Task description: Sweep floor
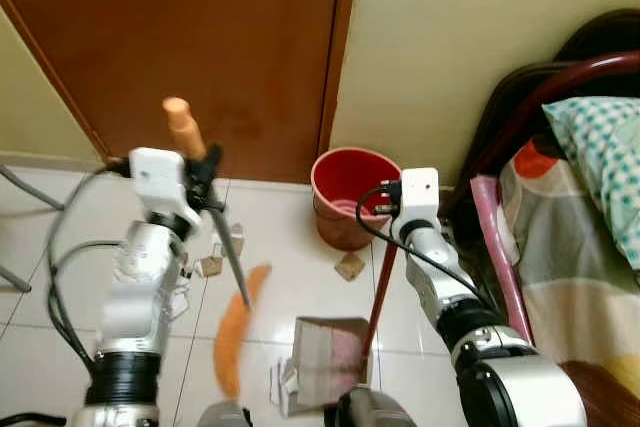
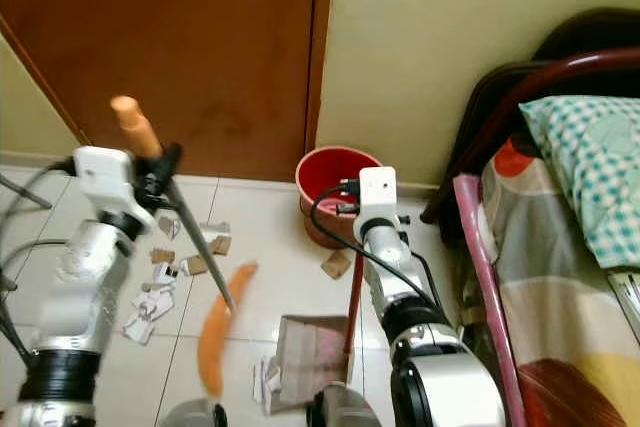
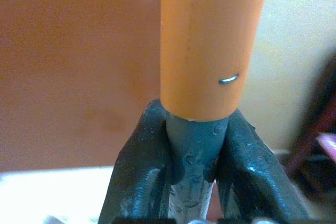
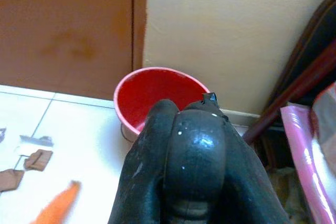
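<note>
orange broom handle (image 3: 210,40), left gripper (image 3: 194,182) clamped

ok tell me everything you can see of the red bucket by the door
The red bucket is a round, plastic-looking pail with a paler pinkish rim, standing upright and open on the white tiled floor. It sits against the cream wall, just beside the brown door frame, with the bed off to the robot's right. Its inside looks red and mostly bare; the bottom is hard to make out. A scrap of cardboard lies on the tiles just in front of it.
</note>
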You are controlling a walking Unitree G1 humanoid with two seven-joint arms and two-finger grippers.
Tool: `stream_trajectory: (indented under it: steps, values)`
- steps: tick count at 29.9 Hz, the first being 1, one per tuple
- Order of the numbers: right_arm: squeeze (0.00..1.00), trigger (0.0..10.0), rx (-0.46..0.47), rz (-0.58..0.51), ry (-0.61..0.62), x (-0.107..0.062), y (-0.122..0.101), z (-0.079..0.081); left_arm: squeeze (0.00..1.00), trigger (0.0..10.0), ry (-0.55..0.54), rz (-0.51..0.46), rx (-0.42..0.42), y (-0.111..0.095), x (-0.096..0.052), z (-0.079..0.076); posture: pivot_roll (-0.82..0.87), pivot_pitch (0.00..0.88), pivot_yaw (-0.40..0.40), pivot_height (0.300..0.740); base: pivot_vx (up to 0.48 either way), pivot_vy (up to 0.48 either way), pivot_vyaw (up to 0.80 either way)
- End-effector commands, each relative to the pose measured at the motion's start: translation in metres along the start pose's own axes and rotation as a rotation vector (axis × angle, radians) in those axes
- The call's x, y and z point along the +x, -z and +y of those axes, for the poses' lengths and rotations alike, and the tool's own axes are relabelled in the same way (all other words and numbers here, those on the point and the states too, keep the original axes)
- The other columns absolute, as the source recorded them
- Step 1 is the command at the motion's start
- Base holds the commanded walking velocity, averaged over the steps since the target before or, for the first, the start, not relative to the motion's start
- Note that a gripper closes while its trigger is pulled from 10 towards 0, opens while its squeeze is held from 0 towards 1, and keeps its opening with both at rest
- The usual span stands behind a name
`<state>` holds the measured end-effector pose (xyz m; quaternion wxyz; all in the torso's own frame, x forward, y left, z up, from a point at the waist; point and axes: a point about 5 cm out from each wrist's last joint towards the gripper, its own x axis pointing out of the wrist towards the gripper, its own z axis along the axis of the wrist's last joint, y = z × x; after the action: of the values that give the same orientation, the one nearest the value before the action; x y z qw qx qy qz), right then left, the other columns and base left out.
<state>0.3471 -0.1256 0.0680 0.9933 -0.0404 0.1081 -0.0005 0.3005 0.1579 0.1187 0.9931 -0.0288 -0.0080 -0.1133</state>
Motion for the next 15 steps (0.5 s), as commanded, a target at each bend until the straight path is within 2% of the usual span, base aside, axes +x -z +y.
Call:
stream_trajectory:
  steps: [1, 2, 3, 5, 7, 8, 9, 15]
  values:
    - [0.00, 10.0, -0.047, -0.016, 0.043, -0.001, 0.001, -0.007, 0.00, 10.0, 0.029, -0.047, -0.083, -0.008, 0.005, -0.017, 0.04, 0.133, -0.074, 0.740, 0.000, 0.000, 0.00]
    - [0.00, 10.0, -0.047, -0.016, 0.043, -0.001, 0.001, -0.007, 0.00, 10.0, 0.029, -0.047, -0.083, -0.008, 0.005, -0.017, 0.04, 0.133, -0.074, 0.740, 0.000, 0.000, 0.00]
    - [0.00, 10.0, -0.050, -0.015, 0.048, -0.001, 0.001, -0.007, 0.00, 10.0, 0.010, -0.059, -0.133, -0.009, 0.009, -0.023, 0.04, 0.133, -0.074, 0.740, 0.000, 0.000, 0.00]
    - [0.00, 10.0, -0.050, -0.015, 0.048, -0.001, 0.001, -0.007, 0.00, 10.0, 0.010, -0.059, -0.133, -0.009, 0.009, -0.023, 0.04, 0.133, -0.074, 0.740, 0.000, 0.000, 0.00]
    - [0.00, 10.0, -0.024, 0.000, 0.042, -0.002, 0.003, -0.004, 0.00, 10.0, -0.043, -0.086, -0.183, -0.014, 0.012, -0.024, 0.04, 0.133, -0.074, 0.740, 0.000, 0.000, 0.00]
    - [0.00, 10.0, -0.024, 0.000, 0.042, -0.002, 0.003, -0.004, 0.00, 10.0, -0.043, -0.086, -0.183, -0.014, 0.012, -0.024, 0.04, 0.133, -0.074, 0.740, 0.000, 0.000, 0.00]
    - [0.00, 10.0, -0.003, 0.007, 0.034, -0.002, 0.004, 0.000, 0.00, 10.0, -0.091, -0.127, -0.219, -0.021, 0.016, -0.020, 0.04, 0.133, -0.074, 0.740, 0.000, 0.000, 0.00]
    - [0.00, 10.0, 0.008, 0.004, 0.027, -0.002, 0.002, 0.003, 0.00, 10.0, -0.130, -0.188, -0.171, -0.036, 0.018, -0.004, 0.03, 0.126, -0.074, 0.740, 0.000, 0.000, 0.00]
